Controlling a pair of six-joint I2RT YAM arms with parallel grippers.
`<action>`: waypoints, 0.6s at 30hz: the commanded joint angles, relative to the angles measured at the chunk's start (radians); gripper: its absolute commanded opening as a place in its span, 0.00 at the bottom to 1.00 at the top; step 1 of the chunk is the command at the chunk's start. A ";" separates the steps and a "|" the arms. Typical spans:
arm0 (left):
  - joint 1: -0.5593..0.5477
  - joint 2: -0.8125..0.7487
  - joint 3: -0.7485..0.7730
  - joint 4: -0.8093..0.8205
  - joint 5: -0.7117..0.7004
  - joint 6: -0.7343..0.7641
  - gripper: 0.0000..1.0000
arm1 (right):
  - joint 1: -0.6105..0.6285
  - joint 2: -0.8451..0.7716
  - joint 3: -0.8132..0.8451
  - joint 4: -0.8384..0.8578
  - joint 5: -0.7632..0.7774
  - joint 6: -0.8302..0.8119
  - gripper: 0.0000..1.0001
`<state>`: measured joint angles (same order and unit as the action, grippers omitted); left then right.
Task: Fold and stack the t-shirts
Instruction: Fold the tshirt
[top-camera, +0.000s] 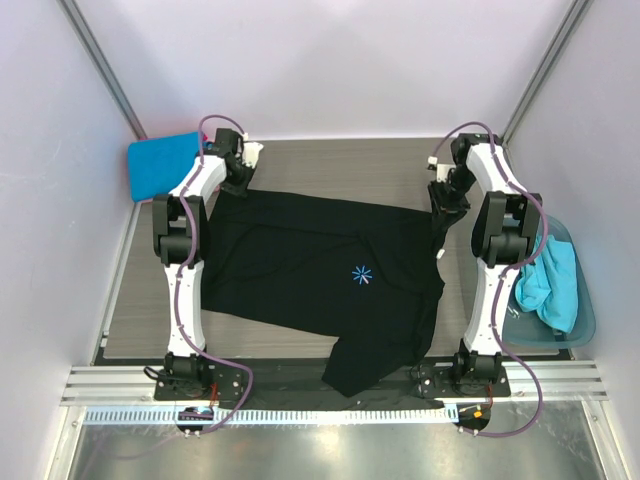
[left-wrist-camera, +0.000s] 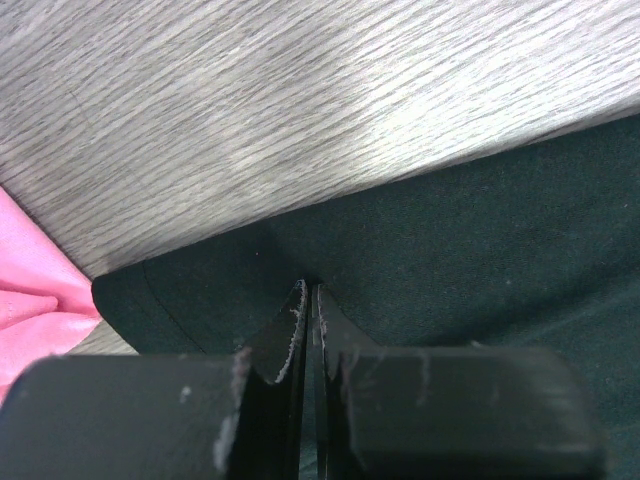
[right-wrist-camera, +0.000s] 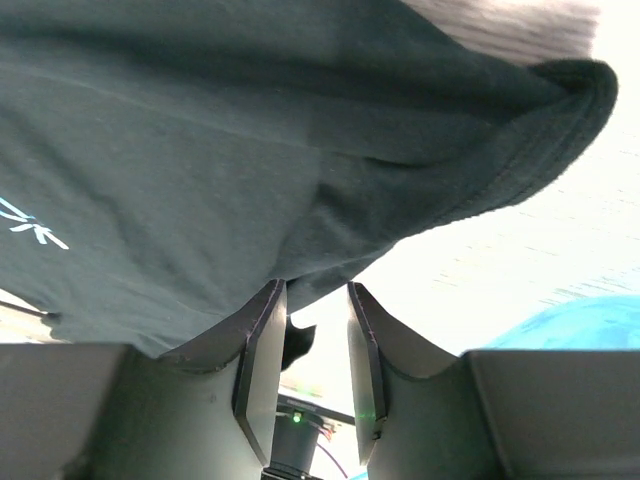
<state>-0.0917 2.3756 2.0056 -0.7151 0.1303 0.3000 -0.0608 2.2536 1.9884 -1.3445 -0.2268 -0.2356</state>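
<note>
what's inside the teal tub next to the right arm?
A crumpled turquoise t-shirt lies in the teal tub. Anything beneath the shirt is covered, and the right arm hides the tub's left side.

Plain pale lilac walls (top-camera: 330, 60) enclose a grey wood-grain table (top-camera: 350, 170); a metal rail (top-camera: 110, 383) edges its near side.

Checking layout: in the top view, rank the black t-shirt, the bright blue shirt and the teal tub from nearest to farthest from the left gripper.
1. black t-shirt, its corner pinched in the left gripper.
2. bright blue shirt, just to its left, far corner.
3. teal tub, far right side.
</note>
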 joint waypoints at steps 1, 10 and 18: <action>0.003 0.017 -0.033 -0.060 -0.034 0.014 0.03 | -0.005 -0.012 -0.013 -0.162 0.043 -0.014 0.36; 0.000 0.025 -0.027 -0.060 -0.032 0.014 0.03 | -0.007 0.050 0.036 -0.162 0.046 -0.018 0.36; 0.000 0.022 -0.038 -0.058 -0.037 0.019 0.03 | -0.011 0.051 0.053 -0.162 0.033 -0.022 0.01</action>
<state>-0.0944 2.3756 2.0056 -0.7155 0.1230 0.3004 -0.0677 2.3405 2.0048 -1.3403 -0.1932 -0.2565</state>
